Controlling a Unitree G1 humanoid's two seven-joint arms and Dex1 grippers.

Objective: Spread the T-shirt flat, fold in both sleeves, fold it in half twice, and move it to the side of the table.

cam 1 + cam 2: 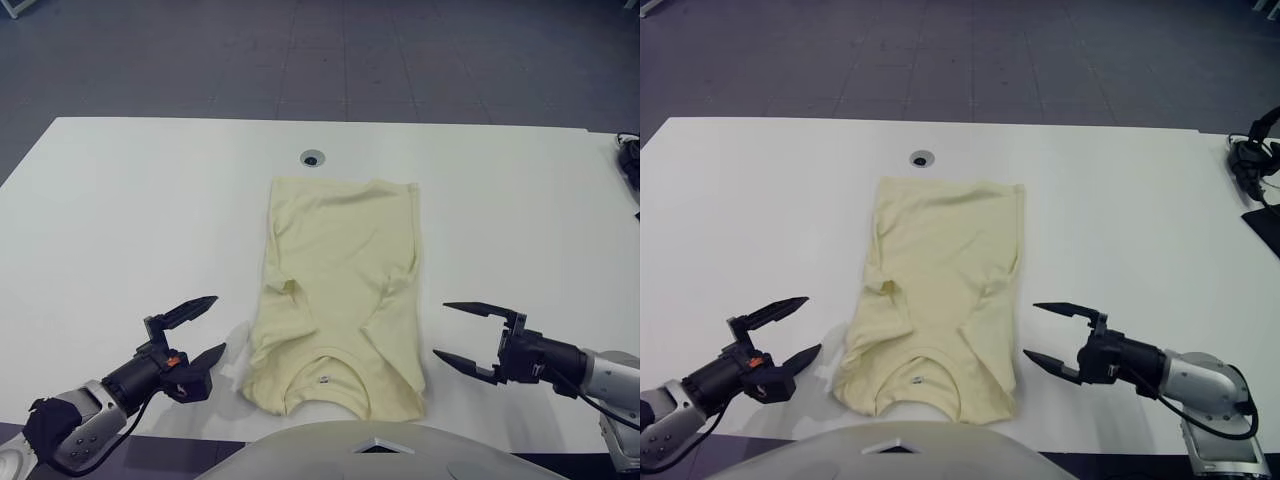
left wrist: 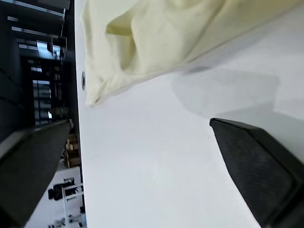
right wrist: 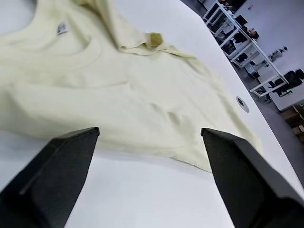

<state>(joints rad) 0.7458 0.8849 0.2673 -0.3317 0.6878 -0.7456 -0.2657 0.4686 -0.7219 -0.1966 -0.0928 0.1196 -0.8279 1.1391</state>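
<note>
— What kind of room am I looking into?
— I read it as a lab or open office. A wide white table [image 1: 120, 220] with a cable port [image 1: 312, 158] near its far edge stands on a grey tiled floor [image 1: 300, 50].
— Anything else?
— I see black cables [image 1: 1252, 155] at the table's right edge, and white metal frames [image 3: 247, 45] and a dark chair [image 2: 59, 192] beyond it.

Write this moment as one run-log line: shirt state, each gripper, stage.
T-shirt: sleeves folded in, flat on table | left gripper: open, beside it | right gripper: open, beside it | halving: not done
</note>
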